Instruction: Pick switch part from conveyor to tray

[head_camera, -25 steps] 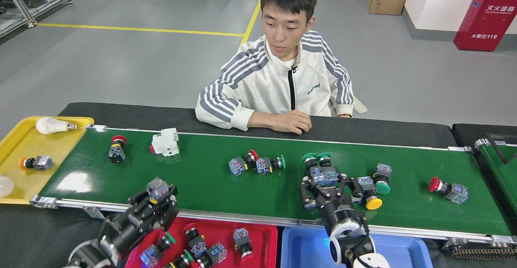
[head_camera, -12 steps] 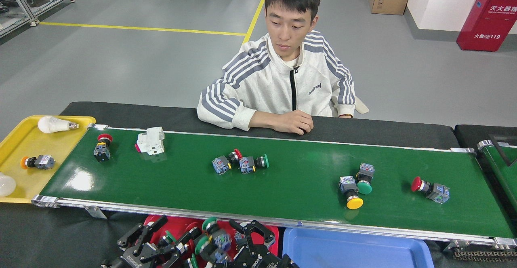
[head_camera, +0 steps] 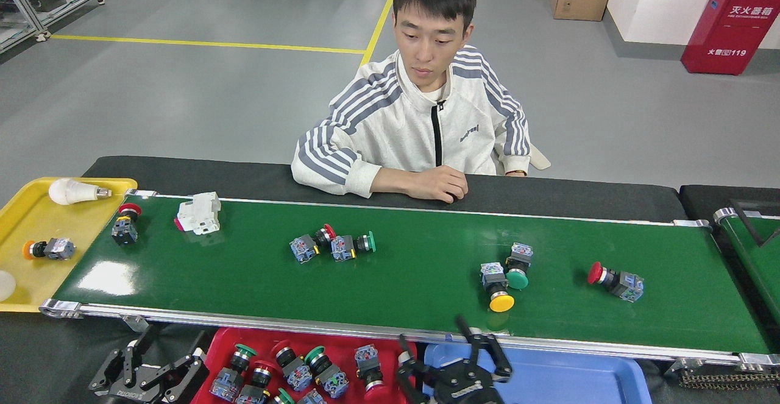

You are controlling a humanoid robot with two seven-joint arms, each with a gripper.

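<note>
- So far several switch parts (head_camera: pixel 292 372) sit in red tray (head_camera: pixel 216 346), near side of conveyor (head_camera: pixel 414 270).
- Left on belt: red/green pair (head_camera: pixel 332 245), yellow/green pair (head_camera: pixel 504 276), lone red one (head_camera: pixel 615 281), another far left (head_camera: pixel 125 227).
- Left claw (head_camera: pixel 143 372) spread wide, empty, beside tray.
- Right claw (head_camera: pixel 454 355) wide, empty, at belt's near rail.
- Blue tray (head_camera: pixel 579 373) looks empty where visible.

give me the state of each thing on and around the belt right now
left pincer: open, empty
right pincer: open, empty
red tray: holds several switches
blue tray: empty where visible
yellow tray: bulbs, one switch
yellow switch: lying on belt
</note>
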